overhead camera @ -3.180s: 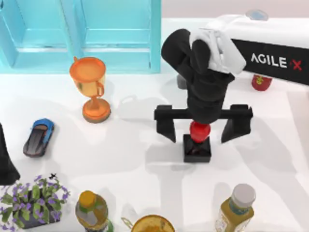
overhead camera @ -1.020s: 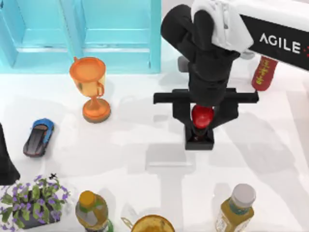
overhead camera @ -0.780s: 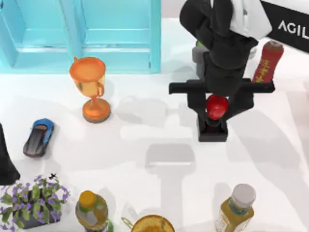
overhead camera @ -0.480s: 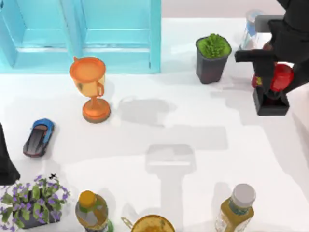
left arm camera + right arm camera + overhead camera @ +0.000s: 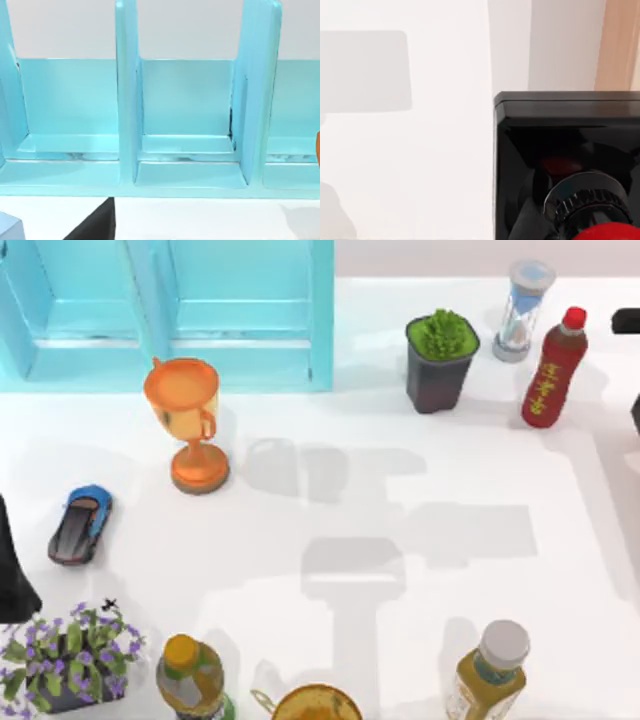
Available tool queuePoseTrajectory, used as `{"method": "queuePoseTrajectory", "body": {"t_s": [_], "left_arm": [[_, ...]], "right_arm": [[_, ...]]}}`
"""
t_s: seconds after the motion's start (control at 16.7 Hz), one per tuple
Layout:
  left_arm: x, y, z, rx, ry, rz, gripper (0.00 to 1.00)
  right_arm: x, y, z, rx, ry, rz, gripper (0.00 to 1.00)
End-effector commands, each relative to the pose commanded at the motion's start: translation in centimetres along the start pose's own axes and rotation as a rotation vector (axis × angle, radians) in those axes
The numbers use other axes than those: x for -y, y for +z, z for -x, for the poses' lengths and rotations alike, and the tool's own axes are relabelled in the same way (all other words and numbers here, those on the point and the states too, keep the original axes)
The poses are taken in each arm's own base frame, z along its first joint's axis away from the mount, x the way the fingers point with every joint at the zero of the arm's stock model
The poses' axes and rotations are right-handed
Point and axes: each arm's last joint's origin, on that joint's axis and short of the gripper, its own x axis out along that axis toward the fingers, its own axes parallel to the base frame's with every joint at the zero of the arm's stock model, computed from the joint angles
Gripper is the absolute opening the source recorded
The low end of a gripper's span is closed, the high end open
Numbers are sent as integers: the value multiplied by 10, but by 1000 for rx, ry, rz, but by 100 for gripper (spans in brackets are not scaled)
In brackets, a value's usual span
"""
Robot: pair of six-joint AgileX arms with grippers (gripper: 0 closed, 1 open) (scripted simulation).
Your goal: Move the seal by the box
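Seen close under the right wrist camera: seal [image 5: 560, 165], black block and red knob, above the bench [image 5: 405, 150] edge, well apart from the blue box [image 5: 170, 310]. Probably mid-carry, though cannot tell the right arm's [image 5: 634, 412] grip. Left arm [image 5: 12, 575] parked at left. Yellow marks on red bottle [image 5: 548, 375], unreadable.

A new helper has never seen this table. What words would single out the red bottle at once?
Start at the blue box at the table's back left, then follow the back edge rightward past the green potted plant to the hourglass. The red bottle stands beside it near the right edge: tall, slim, red-capped, with yellow lettering down its side.
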Motion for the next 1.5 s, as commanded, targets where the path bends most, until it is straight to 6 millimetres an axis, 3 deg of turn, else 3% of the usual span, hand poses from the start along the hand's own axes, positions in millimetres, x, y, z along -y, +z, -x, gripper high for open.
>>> {"method": "queuePoseTrajectory", "body": {"t_s": [0.3,0.66,0.96,1.5], "left_arm": [[0,0,0,0,0,0,100],[0,0,0,0,0,0,100],[0,0,0,0,0,0,100],[0,0,0,0,0,0,100]], "right_arm": [[-1,2,-11,-1,-1,1,0],[-1,0,-62,-2,0,1,0],[0,0,-65,0,0,0,0],[0,0,-65,0,0,0,68]]}}
